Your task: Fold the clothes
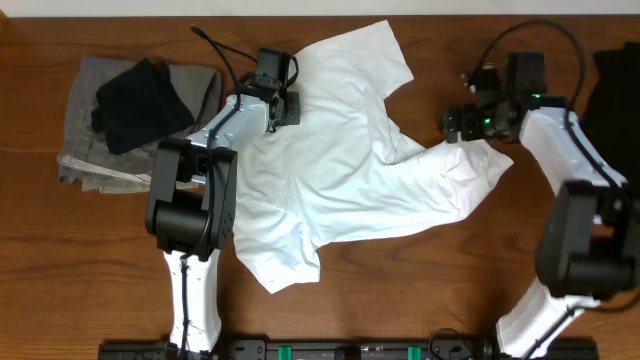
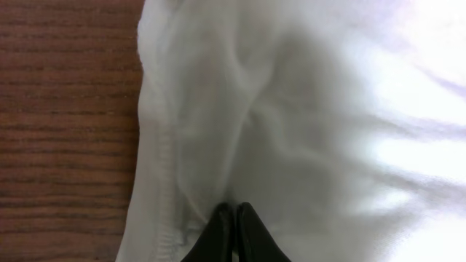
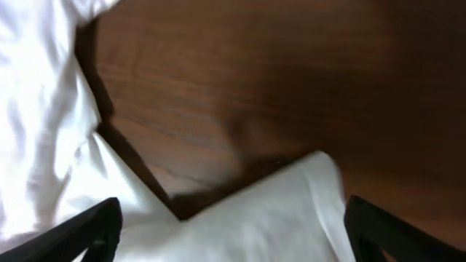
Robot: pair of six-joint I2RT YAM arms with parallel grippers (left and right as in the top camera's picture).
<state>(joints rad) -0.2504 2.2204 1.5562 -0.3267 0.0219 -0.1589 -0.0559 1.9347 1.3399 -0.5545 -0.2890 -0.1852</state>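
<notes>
Nearest the arm bases, a corner of the white T-shirt [image 1: 350,170] lies on the wooden table [image 1: 400,300], close beside the left arm's lower links. From there the cloth spreads crumpled and unfolded across the middle of the table. One lobe reaches toward the right arm and another runs up to the far edge. Farther back, the left hand [image 2: 234,218] sits at the shirt's left border. Its two dark fingers are pressed together on a pinch of white fabric, and creases run into their tips. The stitched hem lies just to the left of them, with bare wood past it. At about the same depth on the other side, the right hand [image 3: 233,233] is over the shirt's right lobe with its fingers [image 3: 87,229] spread wide and nothing between them. Whether it touches the cloth I cannot tell. In the far left corner, well apart from the shirt, a black garment [image 1: 140,100] lies on top of a grey garment [image 1: 85,145]. At the far right edge a dark cloth [image 1: 615,90] is partly cut off by the frame.
</notes>
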